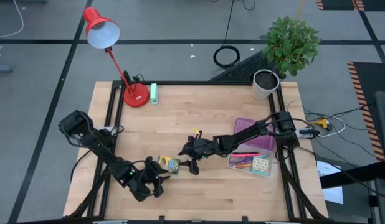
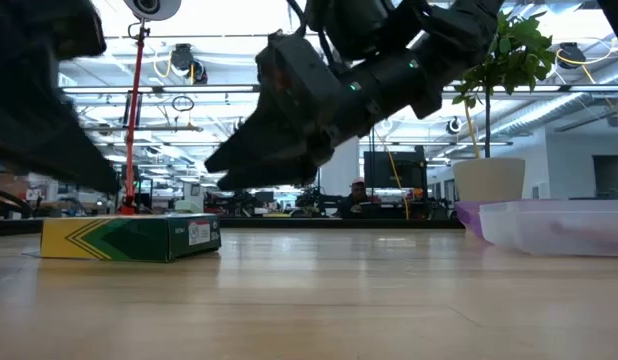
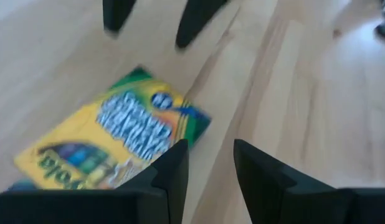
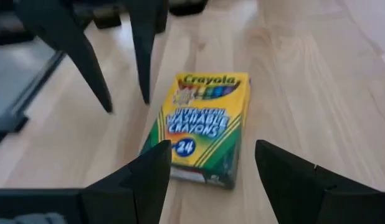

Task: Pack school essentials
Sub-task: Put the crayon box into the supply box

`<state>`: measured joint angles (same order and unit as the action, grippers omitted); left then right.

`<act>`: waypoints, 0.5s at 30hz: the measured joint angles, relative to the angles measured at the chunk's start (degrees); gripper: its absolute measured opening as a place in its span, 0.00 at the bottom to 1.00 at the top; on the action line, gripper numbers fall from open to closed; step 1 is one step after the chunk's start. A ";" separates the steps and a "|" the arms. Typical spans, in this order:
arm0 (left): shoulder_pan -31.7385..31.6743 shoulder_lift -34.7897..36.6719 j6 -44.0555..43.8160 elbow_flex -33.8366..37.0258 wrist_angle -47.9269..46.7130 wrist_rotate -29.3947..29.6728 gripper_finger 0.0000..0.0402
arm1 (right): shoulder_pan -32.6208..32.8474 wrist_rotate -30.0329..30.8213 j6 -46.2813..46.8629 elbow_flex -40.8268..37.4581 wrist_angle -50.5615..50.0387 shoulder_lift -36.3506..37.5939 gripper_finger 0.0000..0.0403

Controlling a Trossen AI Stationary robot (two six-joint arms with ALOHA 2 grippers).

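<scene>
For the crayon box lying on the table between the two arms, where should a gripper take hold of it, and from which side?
The crayon box lies flat on the table, printed face up. Probably best: come straight down and pinch across its two long edges near the middle, since the flat pose leaves only thin side walls exposed. The right gripper is open and already faces one short end; the left gripper is beside it.

Bright even light, left wrist blurred
</scene>
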<state>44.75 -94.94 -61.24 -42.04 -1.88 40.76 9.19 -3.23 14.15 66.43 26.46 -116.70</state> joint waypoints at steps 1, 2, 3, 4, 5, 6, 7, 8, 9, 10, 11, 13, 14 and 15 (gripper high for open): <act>0.00 0.02 0.74 -0.62 -0.29 0.48 0.32 | 0.19 0.02 -0.89 -0.08 -0.08 -0.03 0.56; 0.00 0.04 1.51 -1.21 -1.32 0.58 0.32 | 0.33 0.03 -1.43 -0.08 0.08 -0.03 0.56; 0.00 0.04 2.25 -1.67 -2.86 0.65 0.30 | 0.47 0.07 -1.66 -0.08 0.41 -0.02 0.56; 0.00 0.04 2.66 -1.95 -4.51 0.67 0.28 | 0.53 0.07 -1.90 -0.08 0.68 -0.01 0.56; 0.00 0.04 2.74 -2.11 -5.90 0.75 0.26 | 0.55 0.03 -2.21 -0.08 0.58 -0.01 0.56; 0.00 0.04 2.64 -2.12 -6.89 0.86 0.23 | 0.53 0.07 -2.65 -0.08 0.31 -0.01 0.56; 0.07 0.04 2.07 -2.13 -7.99 0.88 0.20 | 0.53 0.09 -2.86 -0.08 0.13 -0.01 0.56; 0.24 0.04 0.91 -2.16 -9.37 1.19 0.17 | 0.49 0.16 -3.02 -0.08 0.23 -0.01 0.56; 0.47 0.04 -0.50 -2.16 -10.66 1.58 0.13 | 0.48 0.16 -3.16 -0.08 0.34 -0.01 0.56; 0.72 0.04 -1.90 -2.16 -11.63 1.73 0.10 | 0.47 0.18 -3.38 -0.08 0.42 -0.01 0.56; 0.94 0.04 -3.18 -2.16 -12.30 1.75 0.07 | 0.46 0.16 -3.55 -0.08 0.36 -0.01 0.56; 1.72 0.04 -5.20 -2.16 -13.30 1.98 0.02 | 0.47 0.16 -4.05 -0.08 0.23 -0.01 0.56; 2.23 0.04 -6.00 -2.16 -13.45 2.49 0.01 | 0.48 0.16 -4.33 -0.08 0.28 -0.01 0.56; 2.80 0.03 -6.71 -2.16 -13.45 3.00 0.01 | 0.48 0.16 -4.47 -0.08 0.33 -0.01 0.56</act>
<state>47.55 -94.90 -67.95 -44.21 -15.33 43.75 9.67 -3.07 9.68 66.35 26.79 -116.71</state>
